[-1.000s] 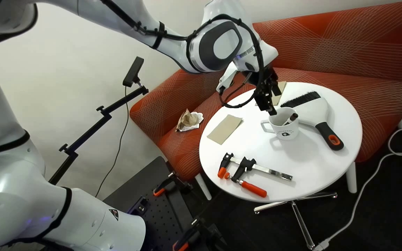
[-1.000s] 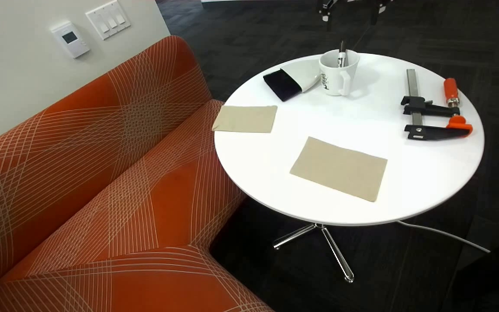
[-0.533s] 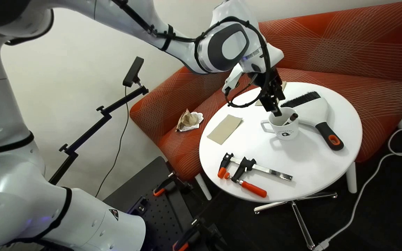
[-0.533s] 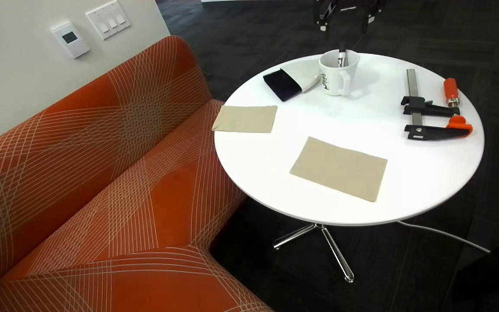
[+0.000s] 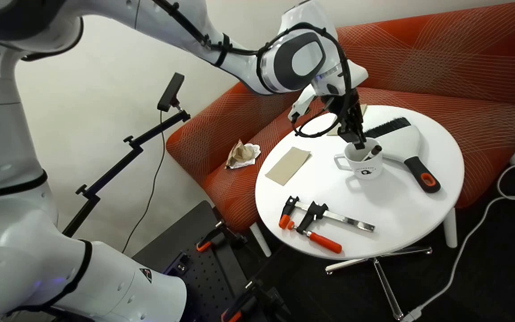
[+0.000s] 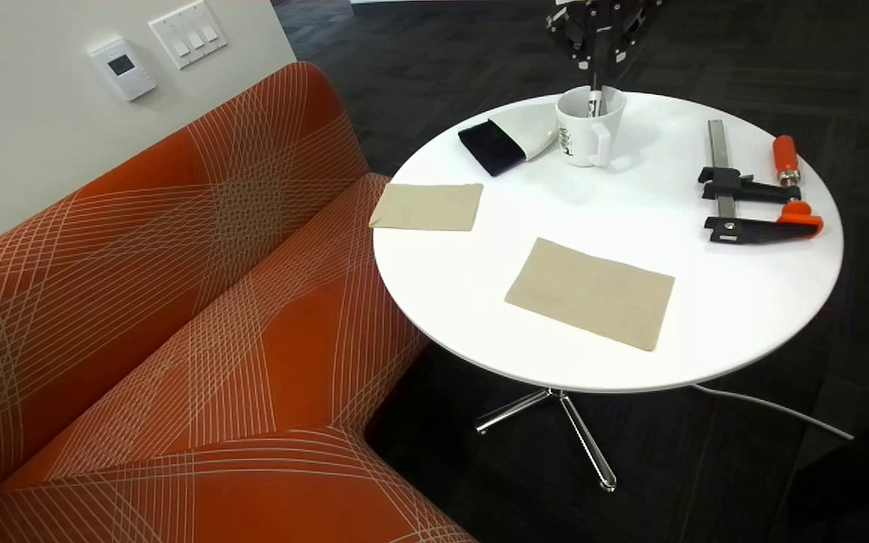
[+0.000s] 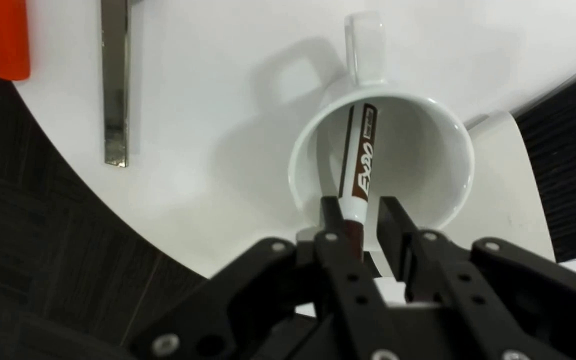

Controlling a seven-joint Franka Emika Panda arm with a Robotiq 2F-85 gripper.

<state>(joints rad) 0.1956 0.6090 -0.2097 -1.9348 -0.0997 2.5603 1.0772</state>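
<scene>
On the round white table [image 6: 736, 309] I see a red-handled bar clamp [image 5: 314, 213], a black-bristled hand brush [image 5: 401, 144] and two tan paper napkins [image 6: 593, 294]. Crumpled brown paper [image 5: 241, 153] sits on the orange sofa [image 6: 253, 317]; a thermostat [image 6: 123, 69] hangs beside the triple light switch [image 6: 189, 35].

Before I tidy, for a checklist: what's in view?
Table: 1, white, beside sofa
Mug: 1, white, table
Marker: 1, brown-white, in mug
Brush: 1, white-black, near mug
Clamp: 1, black-red, table
Napkins: 2, tan, table
Sofa: 1, orange, by wall
Wrapping: 1, brown, sofa
Thermostat: 1, white, wall
Switch panel: 1, white, wall
Stand: 1, black, near wall
Cable: 1, white, floor
Other clamps: 2, black-orange, perforated board
Arm: 1, white, above table
Gripper: 1, black, above mug
</scene>
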